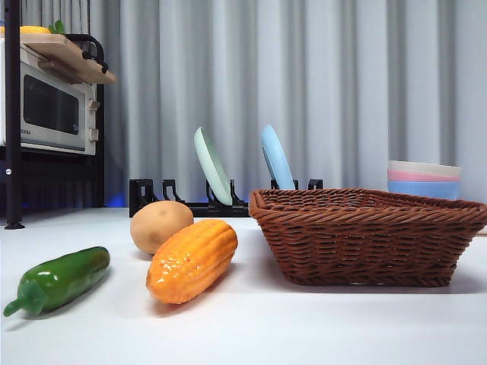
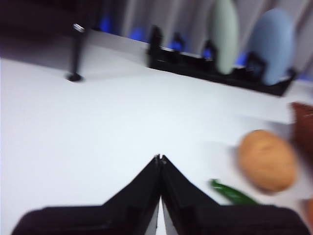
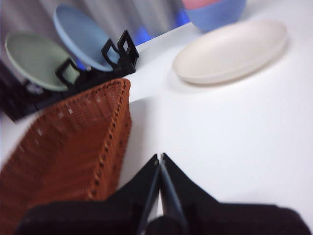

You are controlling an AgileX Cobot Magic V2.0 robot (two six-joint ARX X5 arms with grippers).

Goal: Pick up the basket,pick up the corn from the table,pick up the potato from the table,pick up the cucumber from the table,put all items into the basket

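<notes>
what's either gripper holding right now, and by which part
Nothing is held. The left gripper and the right gripper are both shut on nothing above the table; corn, potato, cucumber and basket lie untouched.

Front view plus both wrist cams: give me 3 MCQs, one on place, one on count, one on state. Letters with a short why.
1. Where is the potato?
A. in the basket
B. on the table behind the corn
C. on the dish rack

2. How many plates stand in the dish rack?
A. two
B. four
C. none

3. What is in the basket?
A. all three vegetables
B. the cucumber only
C. none of the vegetables

Key:
1 B: it rests on the table just behind the corn.
2 A: one green plate and one blue plate.
3 C: the corn, potato and cucumber all lie on the table beside it.
</notes>
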